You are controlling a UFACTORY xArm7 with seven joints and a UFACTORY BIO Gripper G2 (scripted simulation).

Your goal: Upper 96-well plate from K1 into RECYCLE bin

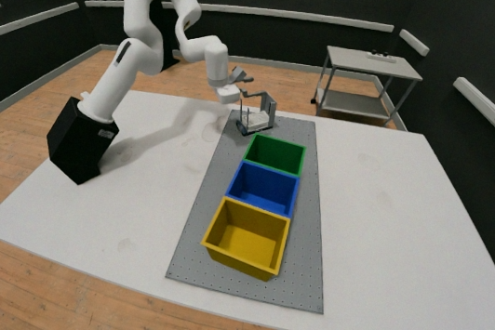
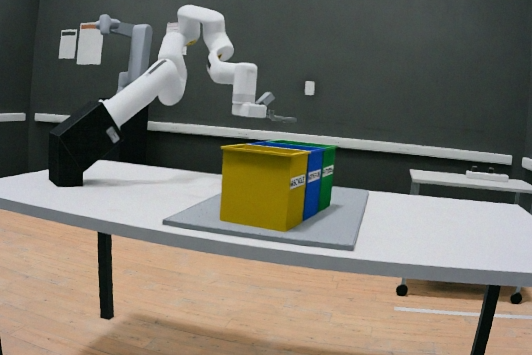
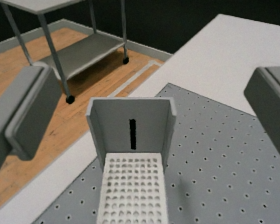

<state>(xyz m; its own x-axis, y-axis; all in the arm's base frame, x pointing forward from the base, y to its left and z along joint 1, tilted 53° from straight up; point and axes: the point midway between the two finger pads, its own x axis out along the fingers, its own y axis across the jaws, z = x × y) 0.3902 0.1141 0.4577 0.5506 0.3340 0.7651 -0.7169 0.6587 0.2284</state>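
The stack rack K1 [image 1: 268,103] [image 3: 156,130] stands at the back end of the grey board, beyond the bins. The upper 96-well plate [image 3: 133,190] lies in it, white and level; white plate material [image 1: 257,121] also shows there in the top view. The lower plate cannot be told apart. My gripper [image 1: 257,86] [image 2: 292,119] [image 3: 153,112] is open, with nothing between its fingers. It is above the rack, its fingers well apart on either side in the wrist view. The yellow bin [image 1: 237,262] [image 2: 260,190], labelled RECYCLE, stands upright at the near end of the row.
The blue bin [image 1: 262,188] [image 2: 312,192] stands upright between the yellow bin and the green bin [image 1: 274,155] [image 2: 326,192], which is upright and nearest the rack. All stand on the perforated board [image 1: 298,283] [image 2: 340,240] [image 3: 216,175]. A trolley [image 1: 363,67] [image 2: 445,178] [image 3: 86,50] stands behind the table.
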